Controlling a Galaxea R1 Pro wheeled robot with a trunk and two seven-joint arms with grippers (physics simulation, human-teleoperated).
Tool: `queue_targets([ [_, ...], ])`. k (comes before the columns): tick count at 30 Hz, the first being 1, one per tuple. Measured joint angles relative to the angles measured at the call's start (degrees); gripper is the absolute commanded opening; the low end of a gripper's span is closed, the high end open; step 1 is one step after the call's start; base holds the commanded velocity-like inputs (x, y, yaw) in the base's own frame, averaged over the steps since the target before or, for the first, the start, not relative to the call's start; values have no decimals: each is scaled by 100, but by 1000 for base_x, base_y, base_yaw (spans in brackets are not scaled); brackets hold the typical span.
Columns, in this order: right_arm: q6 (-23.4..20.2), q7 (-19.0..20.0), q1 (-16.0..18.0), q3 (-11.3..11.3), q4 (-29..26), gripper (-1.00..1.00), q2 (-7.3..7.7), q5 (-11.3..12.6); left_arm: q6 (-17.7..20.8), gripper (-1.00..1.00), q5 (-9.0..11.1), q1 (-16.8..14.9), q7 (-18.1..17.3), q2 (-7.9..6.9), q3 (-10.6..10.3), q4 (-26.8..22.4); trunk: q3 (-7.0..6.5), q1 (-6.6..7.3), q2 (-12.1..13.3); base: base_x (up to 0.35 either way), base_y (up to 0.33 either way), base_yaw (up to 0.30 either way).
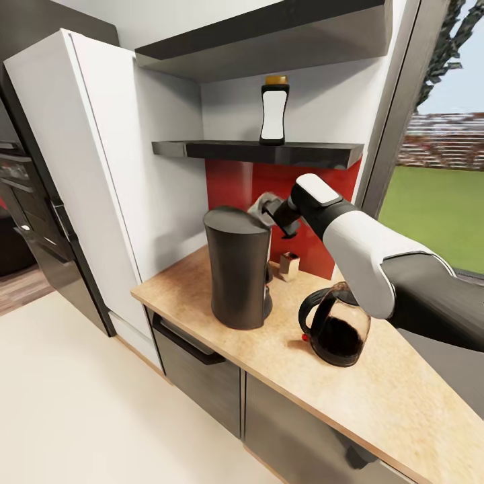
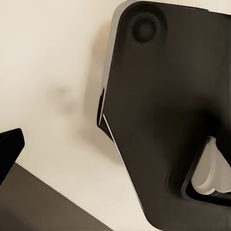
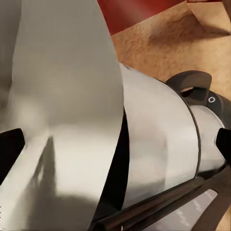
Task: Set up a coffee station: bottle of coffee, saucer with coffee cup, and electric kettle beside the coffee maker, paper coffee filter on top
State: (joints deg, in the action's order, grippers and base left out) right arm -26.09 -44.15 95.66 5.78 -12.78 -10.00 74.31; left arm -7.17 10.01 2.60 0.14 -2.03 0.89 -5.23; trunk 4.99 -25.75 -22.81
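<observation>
The dark cylindrical coffee maker (image 1: 238,269) stands on the wooden countertop (image 1: 376,396). My right gripper (image 1: 265,210) hovers just behind its top, beside a pale grey paper filter (image 1: 259,204). In the right wrist view the filter (image 3: 62,96) is a big curved sheet between the widely spread fingers (image 3: 10,149), over the coffee maker's glossy body (image 3: 159,144). The bottle of coffee (image 1: 274,111), white with a brown cap, stands upright on the black shelf (image 1: 269,151). The glass electric kettle (image 1: 336,326) sits on the counter right of the coffee maker. My left gripper (image 2: 115,144) hangs over pale floor.
A small tan box (image 1: 289,265) stands by the red backsplash behind the coffee maker. A tall white cabinet (image 1: 101,168) borders the counter's left end. A window frame (image 1: 393,107) runs along the right. The dark robot base (image 2: 168,120) sits close to the left gripper.
</observation>
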Motion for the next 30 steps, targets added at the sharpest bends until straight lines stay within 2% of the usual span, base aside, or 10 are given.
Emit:
queue_targets([
  [30,-7,5,0,-4,-37,100,0,0,-7,100,0,3,-6,-1,-1,0,0,0,0,0,0,0],
])
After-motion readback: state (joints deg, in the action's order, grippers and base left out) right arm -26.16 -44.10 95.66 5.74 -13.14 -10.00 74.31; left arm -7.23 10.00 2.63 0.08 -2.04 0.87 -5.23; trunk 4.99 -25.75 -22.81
